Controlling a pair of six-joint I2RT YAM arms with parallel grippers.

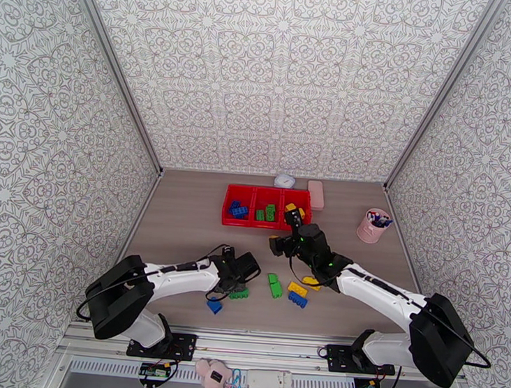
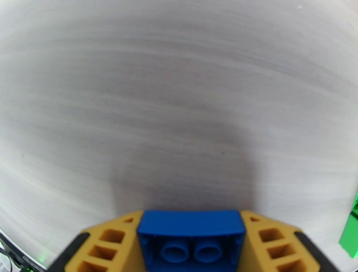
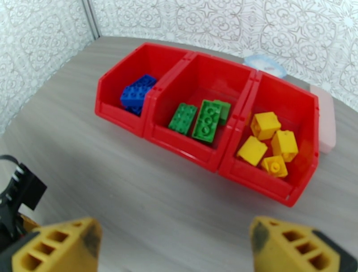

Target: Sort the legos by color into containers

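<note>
My left gripper (image 2: 191, 244) pinches a blue brick (image 2: 191, 226) by its opposite side walls, hollow underside toward the wrist camera, over the grey table (image 2: 179, 89). My right gripper (image 3: 174, 246) hangs spread wide before the red three-bin tray (image 3: 120, 114), whose left bin holds the blue bricks (image 3: 136, 94). The brick looks light, rigid and slick, so I judge a square squeeze on its flat walls safest.

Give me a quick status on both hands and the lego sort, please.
Left hand shut on blue lego. Right hand open, empty, facing red bins. Loose legos on table, none blocking the bins.
</note>
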